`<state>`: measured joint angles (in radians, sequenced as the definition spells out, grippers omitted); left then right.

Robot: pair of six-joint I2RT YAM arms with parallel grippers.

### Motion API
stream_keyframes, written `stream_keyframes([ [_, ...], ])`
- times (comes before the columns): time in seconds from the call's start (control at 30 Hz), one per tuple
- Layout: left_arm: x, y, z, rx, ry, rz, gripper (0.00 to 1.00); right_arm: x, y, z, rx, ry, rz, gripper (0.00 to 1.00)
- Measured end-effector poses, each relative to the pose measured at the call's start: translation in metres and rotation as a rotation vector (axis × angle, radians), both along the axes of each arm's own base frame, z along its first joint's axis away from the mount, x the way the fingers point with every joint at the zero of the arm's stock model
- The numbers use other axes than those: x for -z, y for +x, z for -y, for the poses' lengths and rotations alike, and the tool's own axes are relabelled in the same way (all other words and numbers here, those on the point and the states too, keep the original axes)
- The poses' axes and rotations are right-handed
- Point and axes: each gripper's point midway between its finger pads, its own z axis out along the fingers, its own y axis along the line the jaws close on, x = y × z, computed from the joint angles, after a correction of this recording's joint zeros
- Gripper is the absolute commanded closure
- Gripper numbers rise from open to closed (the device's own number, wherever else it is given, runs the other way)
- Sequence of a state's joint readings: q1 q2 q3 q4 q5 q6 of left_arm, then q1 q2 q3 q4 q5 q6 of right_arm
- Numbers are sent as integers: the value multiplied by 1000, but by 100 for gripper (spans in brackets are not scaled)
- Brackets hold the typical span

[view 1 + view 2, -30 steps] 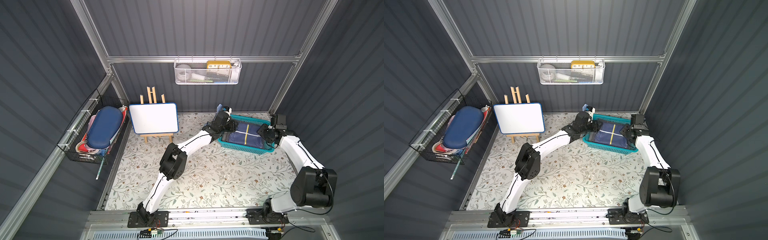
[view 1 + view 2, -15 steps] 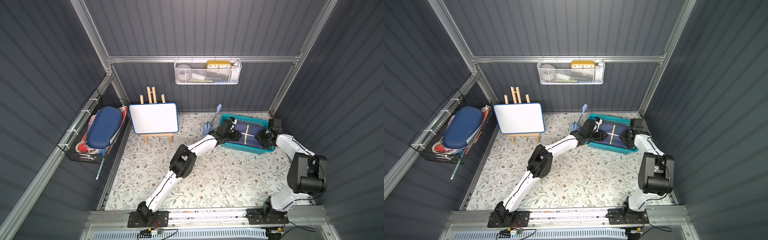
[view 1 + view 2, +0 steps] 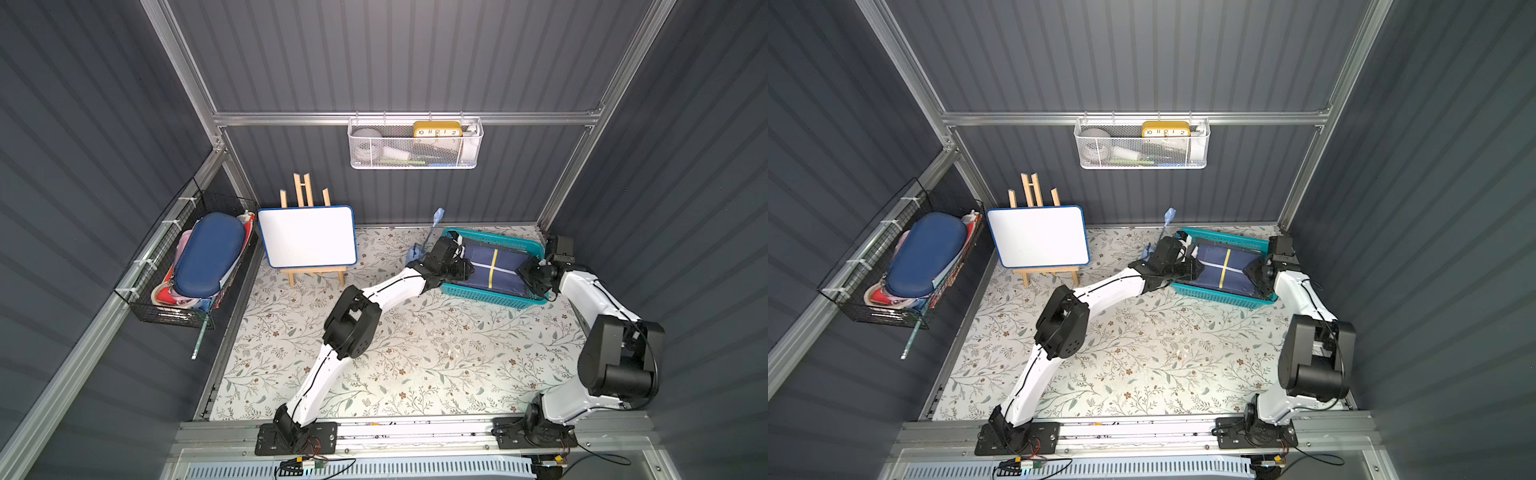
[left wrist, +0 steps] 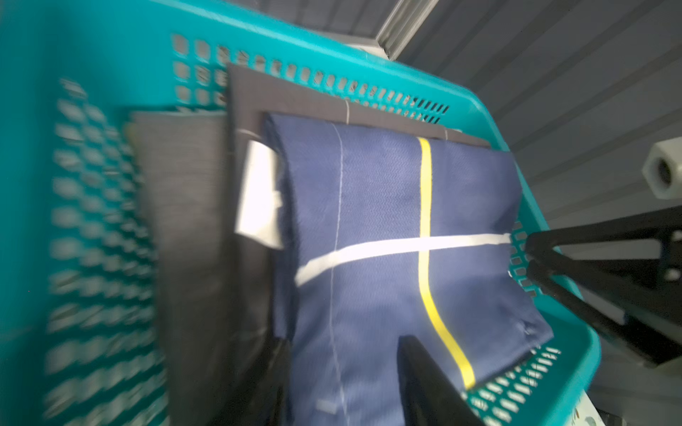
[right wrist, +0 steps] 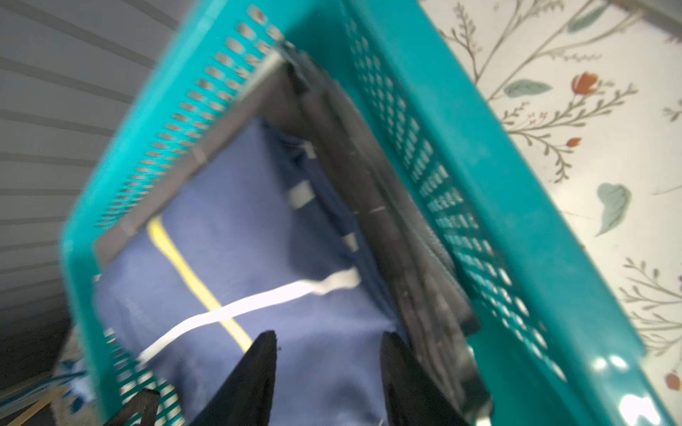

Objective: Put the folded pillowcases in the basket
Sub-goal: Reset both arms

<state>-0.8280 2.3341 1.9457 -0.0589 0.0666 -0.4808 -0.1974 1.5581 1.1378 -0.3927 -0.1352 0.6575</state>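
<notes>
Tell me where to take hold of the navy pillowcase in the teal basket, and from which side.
Take the pillowcase by its two short ends, coming straight down from above. It lies flat and folded along the basket, whose lattice walls would likely block a sideways approach; both short ends lie clear of the walls, each offering an edge to pinch.

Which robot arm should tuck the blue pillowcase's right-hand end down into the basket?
Probably the right. That is the end where the right gripper sits; the left gripper is at the opposite end.
</notes>
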Motion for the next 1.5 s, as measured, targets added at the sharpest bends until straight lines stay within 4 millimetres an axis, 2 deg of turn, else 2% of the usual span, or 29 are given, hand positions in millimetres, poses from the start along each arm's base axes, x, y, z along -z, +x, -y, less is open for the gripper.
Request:
stream_keyframes([
  [0.13,-57,-8,-25,-34,-45,103,33,-41,-6,-9,-35,-34,100,47],
  [0.27,-110,-31,-54,-46,-106,206,25,-66,-21,-26,-94,-71,173,38],
  [0.33,-124,-43,-71,-56,-118,245,19,-76,-32,-40,-140,-89,210,34],
  [0.4,-130,-55,-91,-74,-117,277,12,-86,-45,-63,-213,-113,253,32],
  [0.47,-125,-69,-114,-100,-100,300,1,-96,-59,-92,-313,-148,305,30],
  [0.57,-105,-86,-150,-149,-45,318,0,-103,-77,-128,-445,-200,380,27],
  [0.67,-88,-97,-183,-216,19,341,0,-91,-87,-143,-518,-247,398,23],
  [0.7,-84,-99,-195,-245,40,352,1,-85,-89,-144,-527,-262,389,22],
  [0.8,-74,-104,-236,-352,98,398,0,-67,-91,-143,-533,-300,361,3],
  [0.83,-71,-105,-253,-391,115,419,0,-62,-92,-142,-531,-310,358,1],
  [0.97,-59,-101,-326,-577,186,468,0,-48,-91,-141,-530,-356,371,1],
  [1.07,-59,-98,-373,-718,247,524,0,-39,-92,-141,-527,-395,401,1],
  [1.23,-52,-102,-408,-792,363,653,0,-32,-95,-126,-503,-537,480,1],
  [1.3,-48,-98,-422,-823,402,685,0,-35,-93,-117,-488,-615,494,1],
  [1.4,-32,-83,-455,-894,465,666,0,-40,-82,-103,-442,-739,487,1],
  [1.5,-9,-69,-478,-919,508,629,0,-29,-67,-91,-409,-854,445,1],
])
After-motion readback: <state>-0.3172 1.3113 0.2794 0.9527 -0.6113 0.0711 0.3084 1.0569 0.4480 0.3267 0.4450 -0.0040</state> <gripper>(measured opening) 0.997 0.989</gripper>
